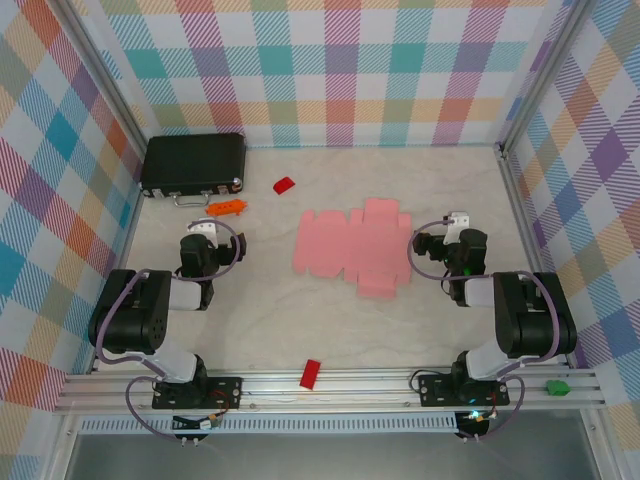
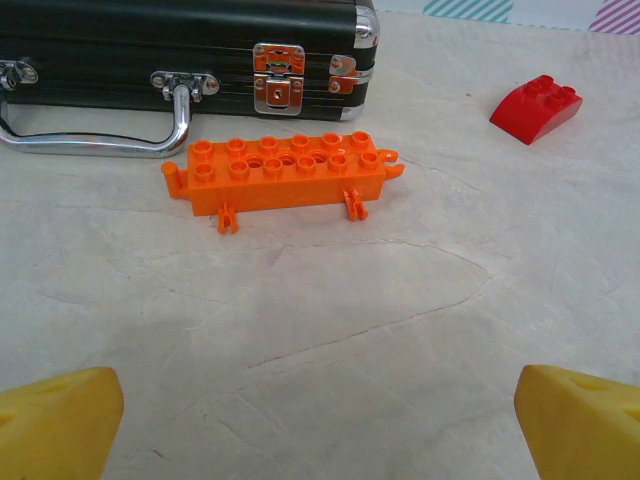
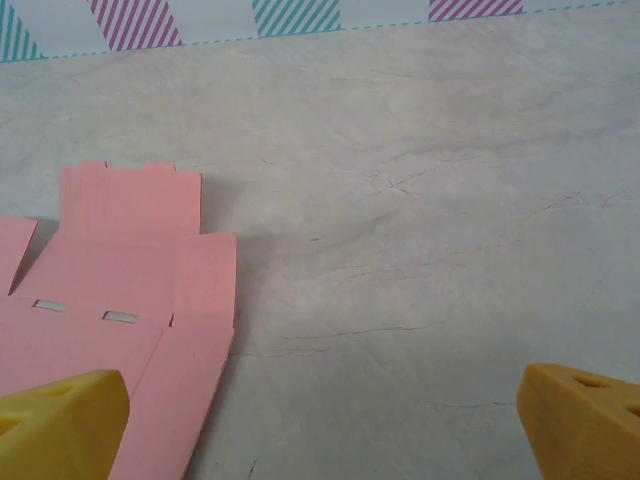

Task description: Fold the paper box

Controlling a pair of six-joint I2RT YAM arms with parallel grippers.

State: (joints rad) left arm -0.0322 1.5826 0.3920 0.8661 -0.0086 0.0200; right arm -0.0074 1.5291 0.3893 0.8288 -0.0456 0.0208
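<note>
1. Left wrist view: yellow fingertips (image 2: 60, 420) of the left gripper (image 2: 320, 430) sit at the bottom corners, spread wide. Nothing is held; bare pale marbled table top (image 2: 330, 330) lies between them.
2. Right wrist view: right gripper (image 3: 320, 430) is the same, jaws wide apart and empty. One yellow tip (image 3: 60, 420) overlaps the pink sheet's near edge in view; cannot tell if it touches.
3. Paper box (image 1: 350, 245): a flat, light-pink die-cut card sheet, unfolded, lying mid-table between the arms, nearer the right one. Tabbed flaps at its far edge, two small slots cut in it.
4. Ahead of the left gripper: long orange studded plastic brick (image 2: 285, 175), lying just before a black hard case (image 2: 180, 40) with chrome handle and latches, far-left corner.
5. Small red curved-top block (image 2: 535, 108) right of the brick, apart from it.
6. Second red block (image 1: 311, 373) at the near edge, between the arm bases.
</note>
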